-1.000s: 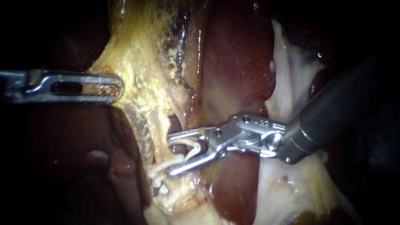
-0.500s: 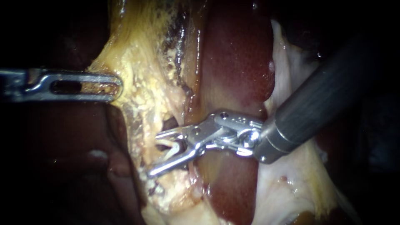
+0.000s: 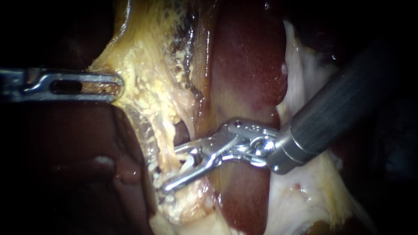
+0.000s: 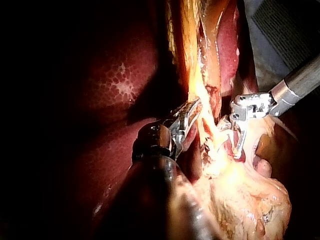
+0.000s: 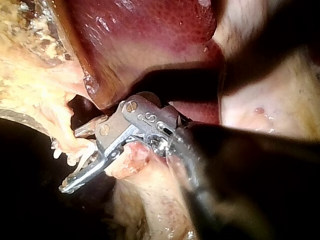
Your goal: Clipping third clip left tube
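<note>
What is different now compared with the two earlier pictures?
The right instrument advanced left over the pale tube, then drew back a little and lower; it remains open astride the tube. The left instrument pulled the yellowish tissue slightly left, still holding it. The liver is unchanged.

Free room: one small dark window (image 3: pixel 181 130) between the fatty band (image 3: pixel 148 95) and the liver (image 3: pixel 248 65), just beside the right instrument (image 3: pixel 170 169). Its pincer stands spread across the tube (image 3: pixel 188 162), with tissue close on both sides. Right side: barred by that instrument, lying slantwise over the liver. Left side: left instrument (image 3: pixel 117 85) clamped on the band's edge, blocking that approach.
</note>
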You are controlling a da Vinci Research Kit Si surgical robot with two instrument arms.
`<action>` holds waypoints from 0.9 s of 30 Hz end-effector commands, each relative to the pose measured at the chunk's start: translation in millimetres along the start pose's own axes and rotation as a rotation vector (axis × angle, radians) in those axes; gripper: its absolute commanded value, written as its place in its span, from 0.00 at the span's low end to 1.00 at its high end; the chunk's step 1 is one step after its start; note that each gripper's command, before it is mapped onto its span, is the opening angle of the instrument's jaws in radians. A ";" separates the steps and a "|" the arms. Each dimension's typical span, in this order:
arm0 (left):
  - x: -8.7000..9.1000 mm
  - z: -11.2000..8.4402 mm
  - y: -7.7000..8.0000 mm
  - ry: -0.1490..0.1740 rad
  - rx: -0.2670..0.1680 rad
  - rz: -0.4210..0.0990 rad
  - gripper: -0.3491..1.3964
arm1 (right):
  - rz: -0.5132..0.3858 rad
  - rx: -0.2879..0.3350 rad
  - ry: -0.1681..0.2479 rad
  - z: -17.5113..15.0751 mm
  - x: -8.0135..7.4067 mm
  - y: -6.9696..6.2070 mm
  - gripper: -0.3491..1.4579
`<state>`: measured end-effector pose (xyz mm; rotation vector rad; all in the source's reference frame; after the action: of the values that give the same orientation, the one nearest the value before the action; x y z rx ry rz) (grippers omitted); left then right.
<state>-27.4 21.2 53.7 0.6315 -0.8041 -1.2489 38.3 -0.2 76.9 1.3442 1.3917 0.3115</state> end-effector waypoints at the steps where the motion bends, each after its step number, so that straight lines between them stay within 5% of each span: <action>1: 0.0 0.0 0.0 0.000 -0.001 0.000 0.00 | 0.004 0.003 0.009 0.3 0.3 -0.1 0.46; 7: 0.1 0.2 -0.1 -0.001 -0.002 0.000 0.00 | 0.049 0.020 0.055 1.5 1.0 0.5 0.46; 12: 0.2 0.3 -0.1 -0.002 -0.003 0.000 0.00 | 0.094 -0.035 0.094 1.3 2.0 1.5 0.45; 27: 0.3 0.4 -0.1 -0.003 -0.003 0.000 0.00 | 0.197 -0.095 0.127 -0.7 5.5 1.3 0.41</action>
<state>-27.7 20.9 53.9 0.6271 -0.8043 -1.2512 39.9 5.1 75.4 1.4057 1.3308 0.6045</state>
